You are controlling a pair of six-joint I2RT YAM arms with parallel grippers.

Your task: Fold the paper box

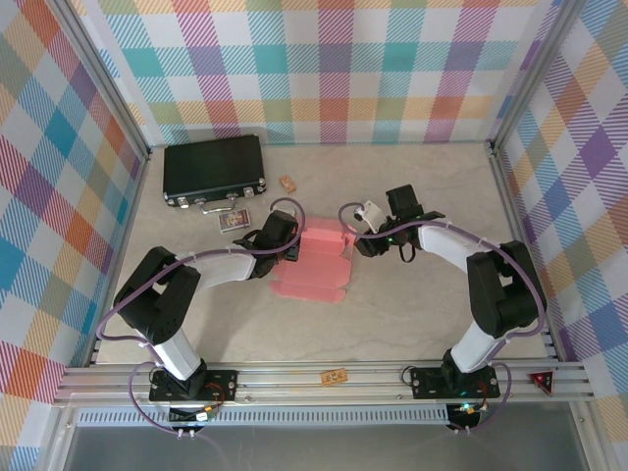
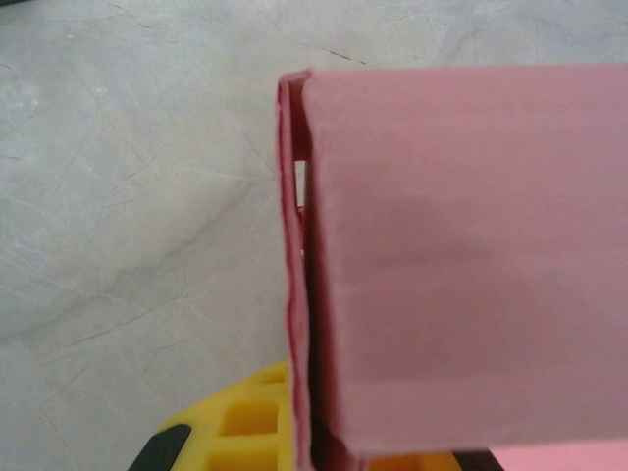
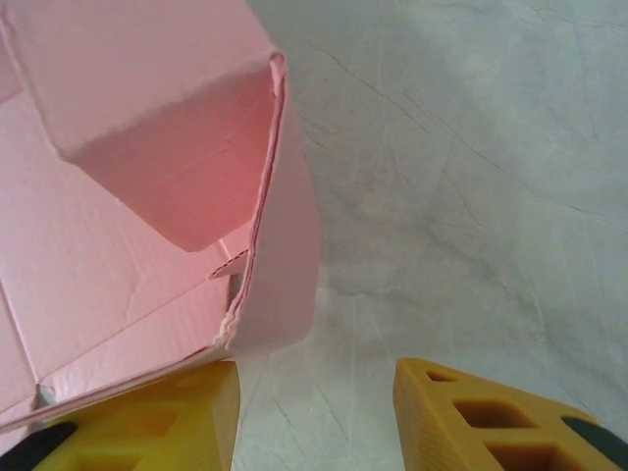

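Salmon-pink paper box (image 1: 316,261) (half-folded), mid-table

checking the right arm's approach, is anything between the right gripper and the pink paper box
Nothing visible does. The open right gripper sits beside the paper box, one finger at its raised wall, bare table between the fingers. The black case and tan block lie farther back, off that path.

No lettering can be read. The small tan tag (image 1: 335,376) on the near metal rail (image 1: 118,381) and the small dark card (image 1: 235,221) beside the black hard case (image 1: 215,170) bear marks too small to make out.
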